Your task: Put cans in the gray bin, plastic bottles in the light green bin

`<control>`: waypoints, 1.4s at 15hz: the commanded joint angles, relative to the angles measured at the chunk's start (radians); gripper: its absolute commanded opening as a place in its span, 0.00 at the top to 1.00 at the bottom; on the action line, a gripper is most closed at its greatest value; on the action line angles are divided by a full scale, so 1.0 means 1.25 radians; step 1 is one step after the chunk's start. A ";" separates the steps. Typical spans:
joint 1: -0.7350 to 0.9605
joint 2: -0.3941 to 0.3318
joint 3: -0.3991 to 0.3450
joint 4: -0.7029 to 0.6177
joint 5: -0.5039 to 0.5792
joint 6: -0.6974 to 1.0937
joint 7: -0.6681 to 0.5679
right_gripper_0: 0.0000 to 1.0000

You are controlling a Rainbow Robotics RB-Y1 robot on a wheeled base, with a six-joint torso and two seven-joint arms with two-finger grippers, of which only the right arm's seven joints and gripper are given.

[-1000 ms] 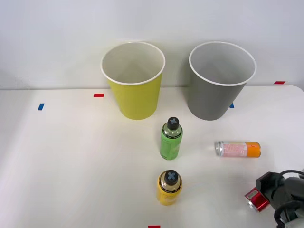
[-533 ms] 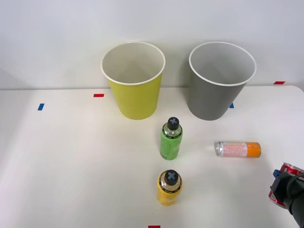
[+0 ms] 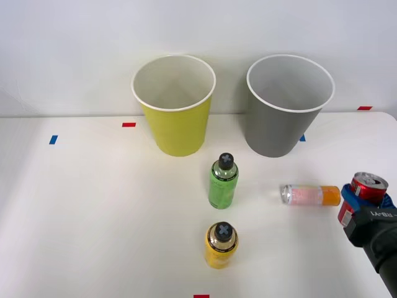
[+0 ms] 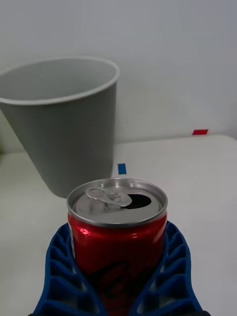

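Front view: pink can [image 3: 310,195] (lying sideways) between right gripper [image 3: 366,200] and gray bin [image 3: 286,105]

Overhead front, close wrist; shared gray bin [image 3: 285,118].

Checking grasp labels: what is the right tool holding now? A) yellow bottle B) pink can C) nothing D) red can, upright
D: the right tool has its blue ribbed fingers closed around the red can, which stands upright with its opened silver top facing up; the pink can lies on the table.
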 commanded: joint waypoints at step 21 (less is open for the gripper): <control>-0.656 0.044 -0.056 0.425 -0.063 -0.255 0.003 1.00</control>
